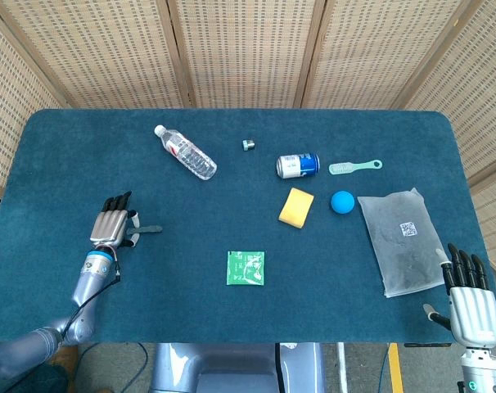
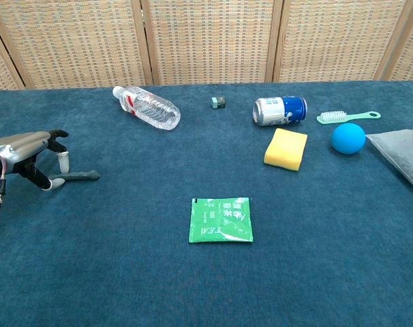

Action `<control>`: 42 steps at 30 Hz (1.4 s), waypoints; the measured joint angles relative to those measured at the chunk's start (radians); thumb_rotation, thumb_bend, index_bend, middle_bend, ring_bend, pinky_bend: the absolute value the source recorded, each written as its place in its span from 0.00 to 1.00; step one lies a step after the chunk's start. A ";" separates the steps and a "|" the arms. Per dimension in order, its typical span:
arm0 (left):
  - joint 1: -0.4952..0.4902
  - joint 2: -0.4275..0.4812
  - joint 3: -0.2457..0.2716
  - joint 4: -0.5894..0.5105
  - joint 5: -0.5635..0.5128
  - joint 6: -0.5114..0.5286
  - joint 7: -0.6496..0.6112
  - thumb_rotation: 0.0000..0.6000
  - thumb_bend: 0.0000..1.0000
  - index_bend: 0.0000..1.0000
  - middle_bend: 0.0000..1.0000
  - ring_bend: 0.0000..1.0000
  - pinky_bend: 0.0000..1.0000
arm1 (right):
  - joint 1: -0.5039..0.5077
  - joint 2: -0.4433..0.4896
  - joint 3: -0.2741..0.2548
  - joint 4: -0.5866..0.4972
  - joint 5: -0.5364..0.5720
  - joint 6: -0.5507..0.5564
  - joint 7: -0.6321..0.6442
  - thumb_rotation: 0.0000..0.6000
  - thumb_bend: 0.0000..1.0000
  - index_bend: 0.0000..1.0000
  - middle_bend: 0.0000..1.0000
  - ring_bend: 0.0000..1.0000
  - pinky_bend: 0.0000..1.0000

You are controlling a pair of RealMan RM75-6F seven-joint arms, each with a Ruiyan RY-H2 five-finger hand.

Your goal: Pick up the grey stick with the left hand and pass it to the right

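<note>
The grey stick point(image 1: 148, 230) point(image 2: 79, 176) lies flat on the blue table, at the left side. My left hand point(image 1: 111, 225) point(image 2: 24, 154) hovers over its left end, palm down, fingers arched. The thumb and a fingertip point(image 2: 47, 184) stand on either side of that end, touching or nearly touching it. The stick still rests on the cloth. My right hand point(image 1: 472, 300) hangs off the table's front right corner with fingers straight and apart, holding nothing; the chest view does not show it.
A water bottle point(image 1: 185, 152), a small grey-green block point(image 1: 248, 145), a blue can point(image 1: 298, 164), a green brush point(image 1: 354, 167), a yellow sponge point(image 1: 296, 206), a blue ball point(image 1: 342, 201), a grey bag point(image 1: 401, 239) and a green tea sachet point(image 1: 245, 268) lie between the hands.
</note>
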 measured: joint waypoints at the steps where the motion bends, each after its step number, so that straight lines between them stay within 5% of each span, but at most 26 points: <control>1: -0.001 0.000 0.000 -0.001 -0.002 0.000 0.003 1.00 0.42 0.57 0.00 0.00 0.00 | 0.000 0.000 0.000 0.000 0.000 -0.001 0.000 1.00 0.00 0.00 0.00 0.00 0.00; 7: -0.006 -0.003 -0.001 0.001 -0.020 -0.001 0.027 1.00 0.44 0.57 0.00 0.00 0.00 | 0.000 0.001 -0.001 -0.001 -0.001 0.000 0.003 1.00 0.00 0.00 0.00 0.00 0.00; 16: -0.010 -0.008 -0.002 0.010 -0.029 -0.004 0.031 1.00 0.45 0.73 0.00 0.00 0.00 | 0.001 0.003 -0.003 -0.004 -0.003 -0.001 0.008 1.00 0.00 0.00 0.00 0.00 0.00; 25: -0.004 0.019 -0.007 -0.032 -0.009 0.024 0.007 1.00 0.45 0.78 0.00 0.00 0.00 | 0.002 0.005 -0.004 -0.006 -0.005 -0.002 0.009 1.00 0.00 0.00 0.00 0.00 0.00; 31: 0.010 0.055 -0.007 -0.094 0.041 0.048 -0.062 1.00 0.45 0.79 0.00 0.00 0.00 | 0.005 0.005 -0.003 -0.005 -0.013 0.001 0.012 1.00 0.00 0.00 0.00 0.00 0.00; 42: 0.030 0.113 -0.011 -0.276 0.219 0.079 -0.379 1.00 0.45 0.79 0.00 0.00 0.00 | 0.076 0.030 0.037 0.019 -0.059 -0.016 0.033 1.00 0.00 0.03 0.00 0.00 0.00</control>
